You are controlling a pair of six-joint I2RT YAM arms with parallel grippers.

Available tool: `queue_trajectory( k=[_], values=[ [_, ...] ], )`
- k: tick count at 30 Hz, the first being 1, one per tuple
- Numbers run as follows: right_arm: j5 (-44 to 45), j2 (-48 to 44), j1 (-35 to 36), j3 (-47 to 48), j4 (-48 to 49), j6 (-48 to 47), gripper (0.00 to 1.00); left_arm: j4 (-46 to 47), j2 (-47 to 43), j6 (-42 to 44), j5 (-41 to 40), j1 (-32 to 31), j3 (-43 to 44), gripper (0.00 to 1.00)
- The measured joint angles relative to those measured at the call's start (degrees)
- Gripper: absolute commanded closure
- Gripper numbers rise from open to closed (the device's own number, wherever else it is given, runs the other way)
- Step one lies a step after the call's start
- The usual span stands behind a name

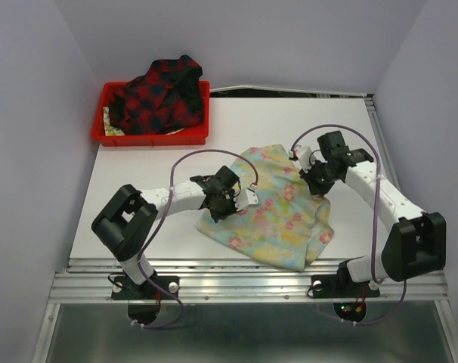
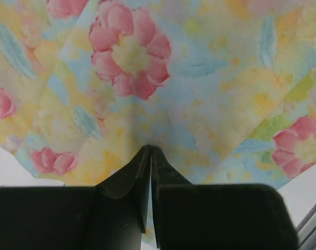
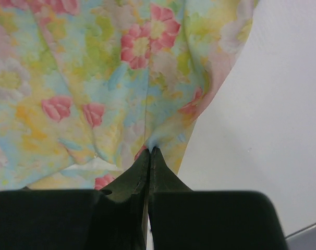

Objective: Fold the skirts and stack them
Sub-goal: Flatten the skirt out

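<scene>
Left gripper [image 2: 150,149] nearly closed, thin slit, pinching pastel yellow and light-blue floral cloth skirt [image 1: 278,219] at left edge. Right gripper [image 3: 151,150] clamped tight on its right edge. Skirt lies on white table [image 1: 138,162] between arms.

My count of things
I saw three cloths, one floral skirt [image 1: 278,215], one plaid skirt [image 1: 157,94] and one yellow patterned cloth; one red tray [image 1: 108,138]; two grippers, my left gripper [image 1: 218,210] and right gripper [image 1: 314,185].

The flowered skirt [image 1: 278,215] is pastel yellow and light blue, with touches of green and pink blossoms, on a white table [image 1: 138,162]. Beyond it to the left, the second skirt [image 1: 157,94] is red-and-black plaid, in a bright red tray [image 1: 150,139]. Purple cables [image 1: 206,152] loop over black-and-white arms [image 1: 180,195].
</scene>
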Motion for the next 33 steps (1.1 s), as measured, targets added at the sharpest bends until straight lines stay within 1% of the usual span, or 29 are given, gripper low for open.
queue_trajectory(
  k=[3, 6, 9, 11, 12, 14, 15, 16, 17, 18, 19, 20, 21, 22, 24, 26, 29, 33],
  values=[
    [-4.5, -2.9, 0.0, -1.8, -2.1, -4.1, 0.99, -1.3, -2.2, 1.7, 0.8, -0.8, -2.2, 0.9],
    [-7.8, -5.3, 0.2, -5.7, -5.0, -9.5, 0.99, -7.0, -4.3, 4.4, 4.5, -1.4, -3.3, 0.9],
    [-8.8, -7.9, 0.3, -9.9, -7.7, -15.9, 0.99, -13.9, -7.9, 7.1, 9.5, -0.9, -3.1, 0.89],
    [-8.8, -11.2, 0.5, -13.4, -8.8, -19.9, 0.99, -17.7, -10.9, 8.5, 12.0, 1.4, -0.9, 0.87],
    [-8.8, -12.9, 0.7, -14.8, -8.9, -21.5, 0.99, -18.5, -11.8, 8.9, 12.9, 2.7, 0.5, 0.85],
    [-7.9, -18.1, 1.5, -18.8, -9.5, -25.0, 0.99, -18.6, -13.2, 9.5, 13.8, 7.2, 7.0, 0.79],
    [-7.2, -20.0, 2.1, -20.4, -9.7, -27.0, 0.99, -17.8, -12.9, 9.7, 13.8, 8.8, 10.4, 0.7],
    [-6.4, -21.3, 2.8, -21.8, -9.6, -28.8, 0.99, -16.9, -12.2, 9.8, 13.7, 10.4, 13.7, 0.64],
    [-5.8, -22.0, 3.2, -22.7, -9.5, -29.9, 0.99, -15.9, -10.6, 10.3, 13.7, 11.6, 17.7, 0.54],
    [-5.0, -22.5, 3.8, -23.8, -9.2, -31.1, 0.99, -15.0, -8.2, 10.9, 13.4, 12.7, 21.9, 0.27],
    [-4.2, -22.7, 4.2, -24.5, -9.0, -32.0, 0.99, -14.3, -6.1, 11.4, 13.4, 13.2, 25.1, 0.17],
    [-3.3, -22.7, 5.1, -25.1, -8.7, -32.7, 0.99, -14.3, -2.6, 12.8, 13.2, 13.6, 29.4, 0.02],
    [-2.7, -22.6, 5.9, -25.4, -8.6, -33.0, 0.99, -13.6, 1.9, 13.9, 13.3, 13.7, 34.3, 0.02],
    [-1.8, -22.5, 7.1, -25.4, -8.2, -33.4, 0.99, -13.6, 4.6, 15.0, 13.3, 13.7, 36.6, 0.02],
    [-0.5, -22.1, 9.5, -25.4, -7.3, -33.6, 0.99, -13.7, 13.7, 17.4, 14.3, 13.6, 45.2, 0.01],
    [0.6, -21.4, 11.3, -25.4, -6.6, -33.6, 0.99, -14.8, 20.1, 21.6, 16.5, 13.6, 50.2, 0.01],
    [1.7, -20.3, 12.7, -25.4, -6.0, -33.9, 0.99, -15.0, 24.9, 27.1, 18.9, 13.3, 52.7, 0.02],
    [4.2, -21.4, 14.4, -28.3, -4.0, -35.8, 0.99, -15.1, 26.8, 35.8, 19.1, 11.4, 53.4, 0.02]
  ],
)
